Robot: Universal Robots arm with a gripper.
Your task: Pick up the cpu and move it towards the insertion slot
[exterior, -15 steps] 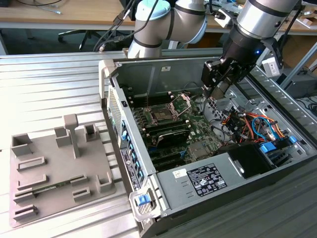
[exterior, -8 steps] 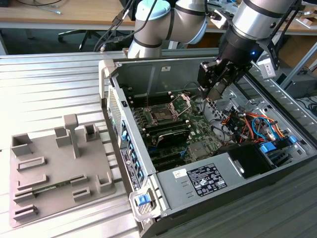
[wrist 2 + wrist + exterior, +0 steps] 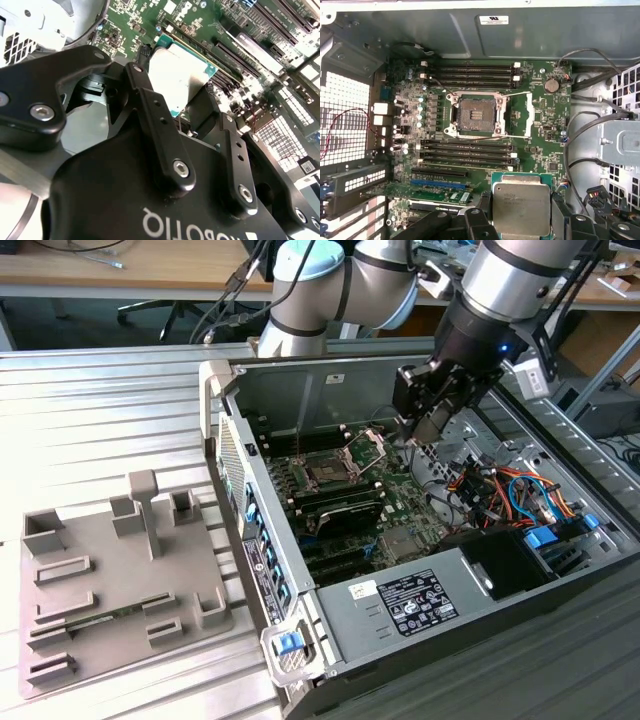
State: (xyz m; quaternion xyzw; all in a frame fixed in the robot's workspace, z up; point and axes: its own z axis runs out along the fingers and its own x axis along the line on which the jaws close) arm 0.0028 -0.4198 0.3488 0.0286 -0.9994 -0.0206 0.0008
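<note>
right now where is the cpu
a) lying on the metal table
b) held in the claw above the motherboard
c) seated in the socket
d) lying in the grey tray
b: in the first wrist view the cpu sits between the claw's fingers, while the insertion slot on the board stands open and empty.

We see an open computer case (image 3: 420,570) lying on its side on a ribbed metal table (image 3: 90,420). Inside it, a green circuit board (image 3: 540,115) carries long black memory slots (image 3: 467,150) in parallel rows, and a round coin battery (image 3: 551,85) sits near one corner. Orange and blue cables (image 3: 510,490) bunch at the exterior view's right, beside a grey power supply box (image 3: 410,600). To the exterior view's left, a grey tray (image 3: 110,590) with raised blocks rests just beside the case. A wooden desk (image 3: 130,265) stands behind.
</note>
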